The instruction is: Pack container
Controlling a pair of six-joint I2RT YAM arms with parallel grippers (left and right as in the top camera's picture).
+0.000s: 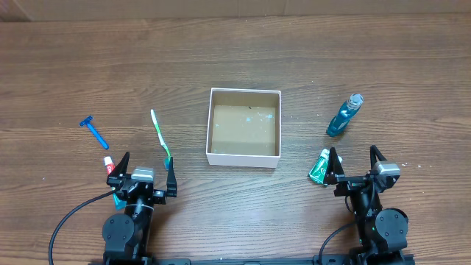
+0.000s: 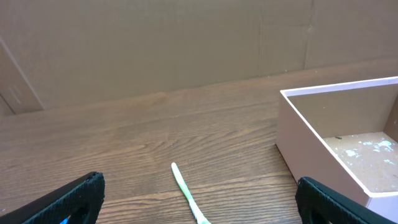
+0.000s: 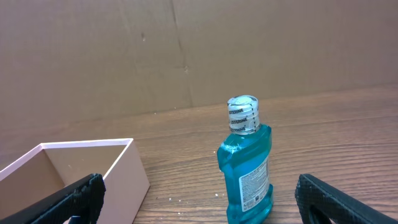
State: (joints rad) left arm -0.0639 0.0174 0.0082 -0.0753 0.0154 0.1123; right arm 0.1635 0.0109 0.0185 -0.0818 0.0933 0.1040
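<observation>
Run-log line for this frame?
packing: not begun | container: empty | left gripper: open | right gripper: open | toothbrush, razor, mouthwash: on table

Open room above the container (image 1: 243,159) (upright bottle (image 1: 344,116) right, toothbrush (image 1: 160,137) left).

Overhead camera looks down at a slant on the worktop (image 1: 110,59). Low wrist cameras at the near edge face far, both catching the container (image 1: 243,159).
</observation>
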